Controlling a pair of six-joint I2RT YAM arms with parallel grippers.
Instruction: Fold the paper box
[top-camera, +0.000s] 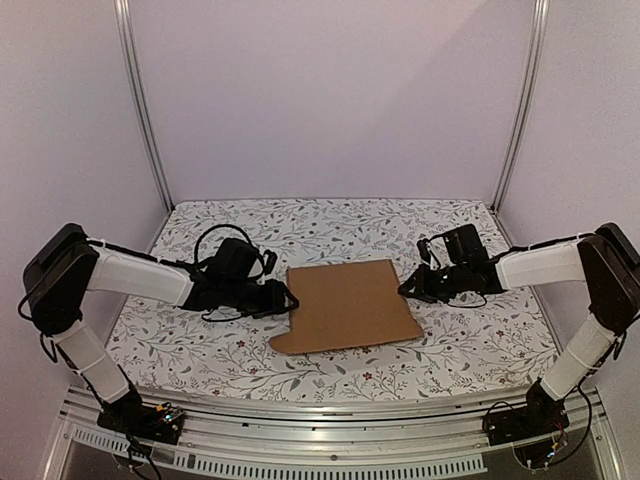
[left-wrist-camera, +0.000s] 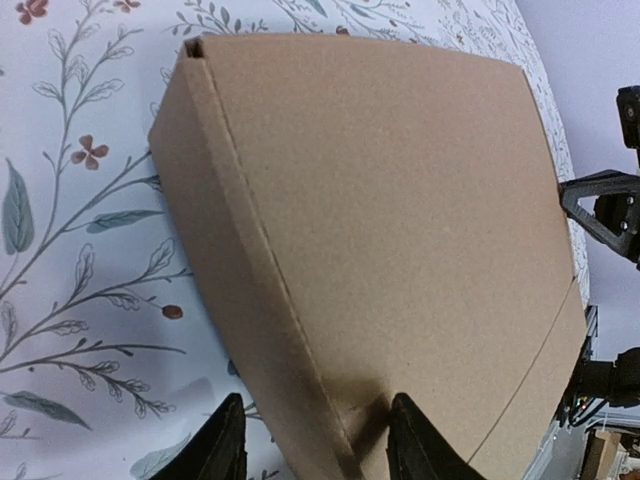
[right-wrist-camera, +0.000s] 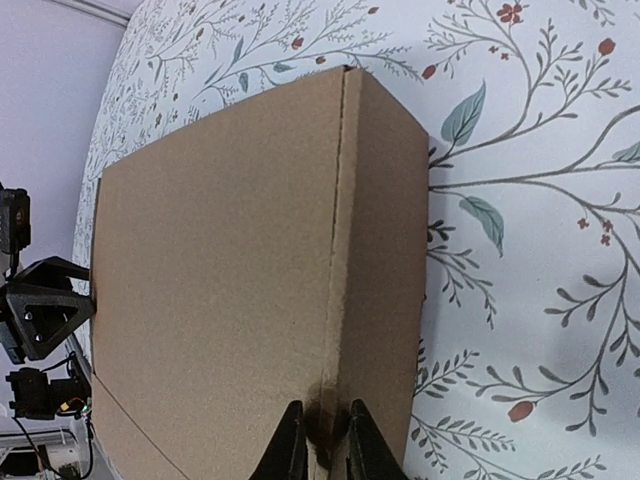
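The paper box (top-camera: 350, 305) is plain brown cardboard and lies flat and shallow in the middle of the table. My left gripper (top-camera: 283, 298) is at its left edge. In the left wrist view the box (left-wrist-camera: 400, 200) fills the frame, and my left gripper (left-wrist-camera: 320, 440) is open, with its fingers straddling the box's side wall and top edge. My right gripper (top-camera: 407, 288) is at the box's right edge. In the right wrist view its fingers (right-wrist-camera: 290, 445) are close together, and the gripper (right-wrist-camera: 327, 445) is at the top edge crease of the box (right-wrist-camera: 230, 280).
The table (top-camera: 480, 350) has a white cloth with a floral print. Metal frame posts (top-camera: 140, 100) and pale walls stand on three sides. A tab of the box sticks out at its front left corner (top-camera: 285, 343).
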